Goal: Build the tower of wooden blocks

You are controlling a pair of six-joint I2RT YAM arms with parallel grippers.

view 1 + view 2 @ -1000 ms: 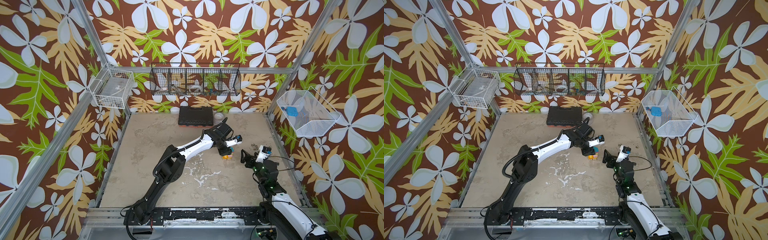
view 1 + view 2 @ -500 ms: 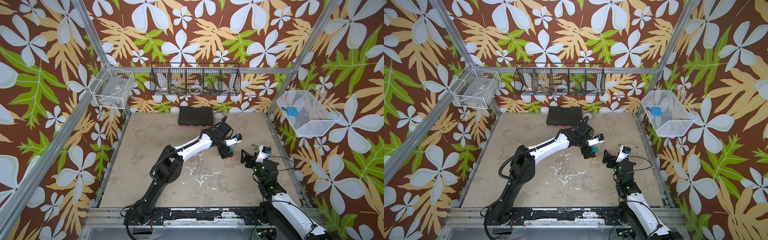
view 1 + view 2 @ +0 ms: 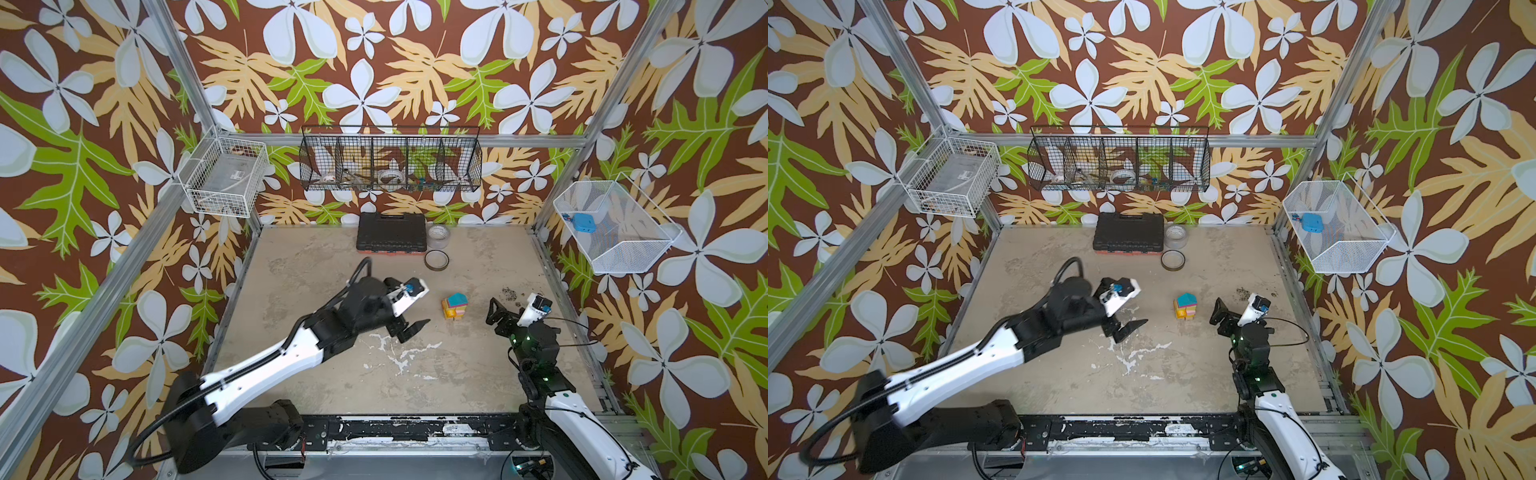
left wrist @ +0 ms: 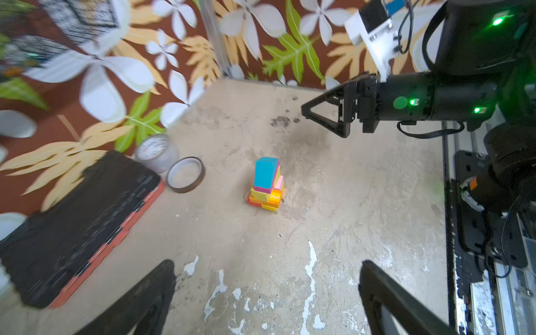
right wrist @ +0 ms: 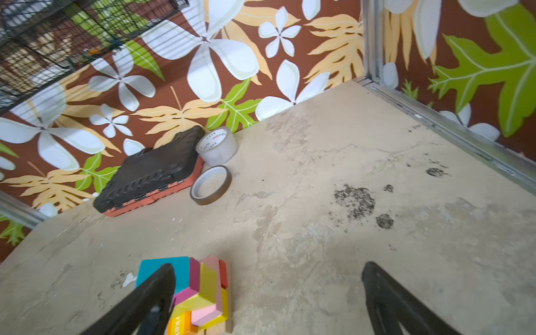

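Left wrist view: I am looking past my left pincer (image 4: 266, 293), whose jaws are standing wide apart and carrying nothing, well short of the stack.
Right pincer (image 3: 496, 311): I am keeping it released too, empty, sitting just beside the stack on the side opposite the left arm.
Wood block tower (image 4: 266, 185): it is standing on the tabletop (image 3: 478, 374) between the two pincers, touched by neither; a teal block (image 4: 265, 172) is capping pink, yellow-green, yellow and orange layers, slightly staggered.
Step in hand: I am judging the stacking as finished or nearly so, since I am seeing no loose blocks lying around.
Next move: I am thinking both arms are needing to draw clear without brushing the stack.
Far side: two tape rolls (image 3: 437, 249) and a black case (image 3: 391, 237) are sitting by the back wall.
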